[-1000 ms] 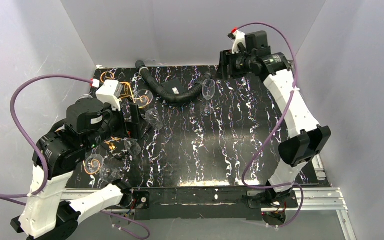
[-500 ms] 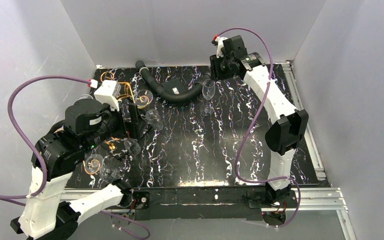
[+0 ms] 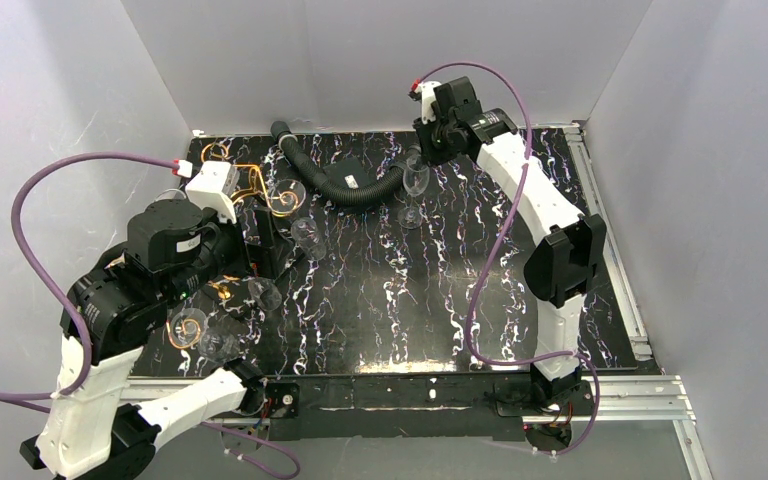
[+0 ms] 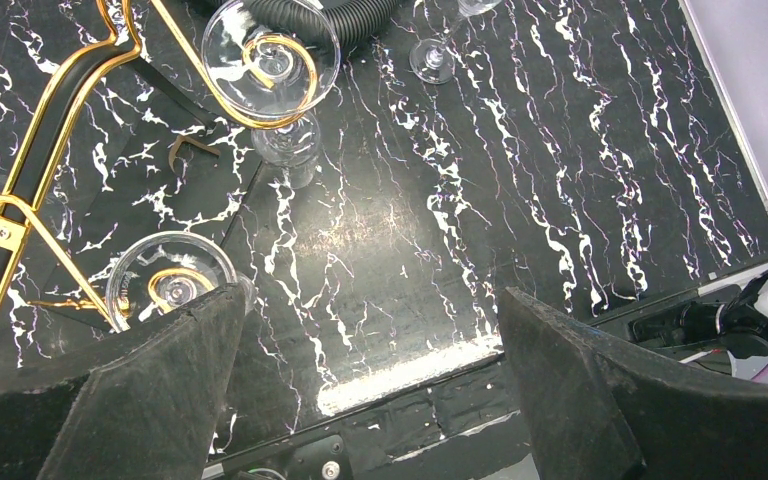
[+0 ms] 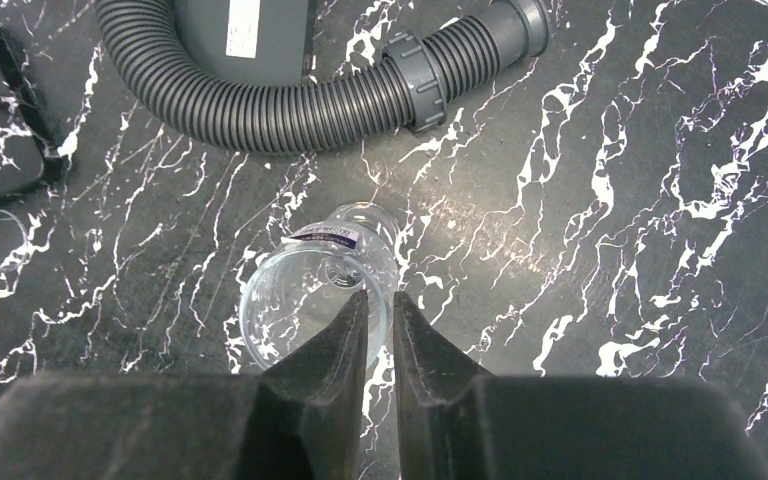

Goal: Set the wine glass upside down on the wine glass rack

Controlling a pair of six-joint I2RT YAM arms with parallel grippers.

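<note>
Hose first: a black corrugated plastic hose (image 5: 290, 100) curves across the black, white-veined marble table (image 3: 380, 300) just behind the clear wine glass (image 5: 305, 290), its collared end near the glass but not touching it. Well to the left stands the thin gold wire wine glass rack (image 4: 0, 232), with other clear glasses (image 4: 270, 50) upturned on its scrolls. The wine glass stands upright at the far middle of the table. The right gripper (image 5: 380, 300) is above it, fingers nearly together astride the rim's right side — whether they pinch the wall I cannot tell. The left gripper (image 4: 370, 300) hangs by the rack — spread wide, holding nothing.
</note>
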